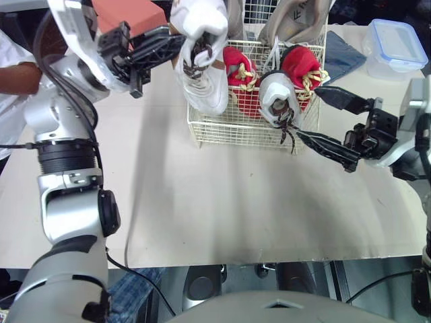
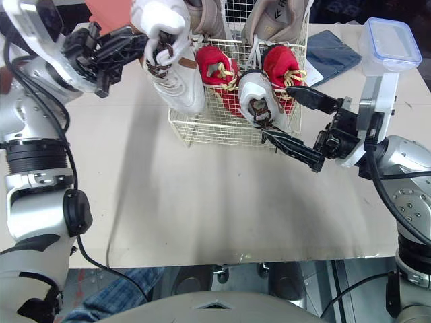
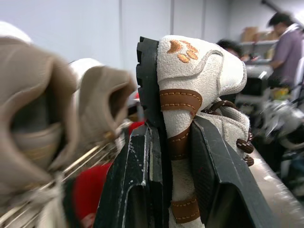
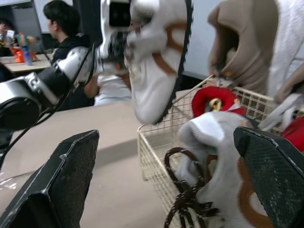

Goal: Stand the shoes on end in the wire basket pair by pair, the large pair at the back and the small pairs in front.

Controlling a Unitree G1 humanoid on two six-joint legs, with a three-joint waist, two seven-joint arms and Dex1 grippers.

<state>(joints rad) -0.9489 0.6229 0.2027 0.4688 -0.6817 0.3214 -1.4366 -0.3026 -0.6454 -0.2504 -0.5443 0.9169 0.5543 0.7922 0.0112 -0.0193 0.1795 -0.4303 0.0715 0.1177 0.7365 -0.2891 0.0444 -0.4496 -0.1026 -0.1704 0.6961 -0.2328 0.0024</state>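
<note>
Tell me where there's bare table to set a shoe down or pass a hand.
Widest free patch: the table in front of the wire basket, to the near edge. Another: left of the basket, below the left gripper holding a white shoe. Crowded: the basket's right side, hemmed by the open right gripper, blue cloth and container.

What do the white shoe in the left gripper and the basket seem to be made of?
The white shoe: likely suede, matte and napped, with stitched brown leather-like straps, black treaded sole, perhaps rubber. The basket: thin wire grid, seemingly metal with cream coating.
</note>
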